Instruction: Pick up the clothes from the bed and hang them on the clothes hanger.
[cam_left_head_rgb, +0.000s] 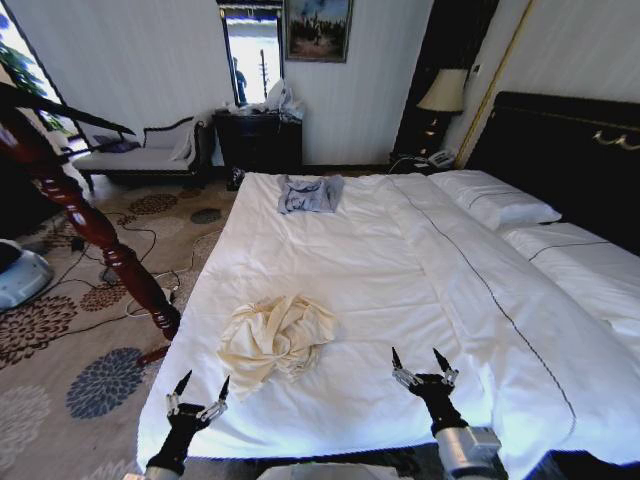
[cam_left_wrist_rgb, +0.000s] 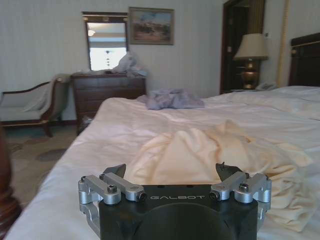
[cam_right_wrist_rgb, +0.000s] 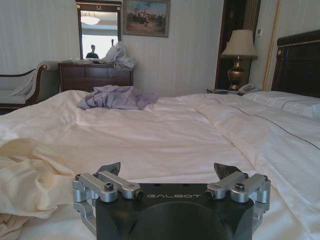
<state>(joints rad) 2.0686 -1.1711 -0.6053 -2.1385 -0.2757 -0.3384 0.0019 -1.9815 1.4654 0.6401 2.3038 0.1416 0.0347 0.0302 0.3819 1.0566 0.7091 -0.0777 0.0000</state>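
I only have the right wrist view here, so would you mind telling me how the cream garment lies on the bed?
Observer: The clothes lie bunched in one crumpled heap near the foot of the bed, toward the robot's left side.
Operator: Thank you. Where is the left gripper relative to it?
Observer: The left gripper is open at the bed's foot edge, short of the heap and not touching it; its wrist view faces the heap straight on.
Operator: And my right gripper?
Observer: The right gripper is open over bare duvet, off to the heap's right.
Operator: Anything beside the bed on the left?
Observer: A reddish-brown wooden post leans there, over the patterned carpet.
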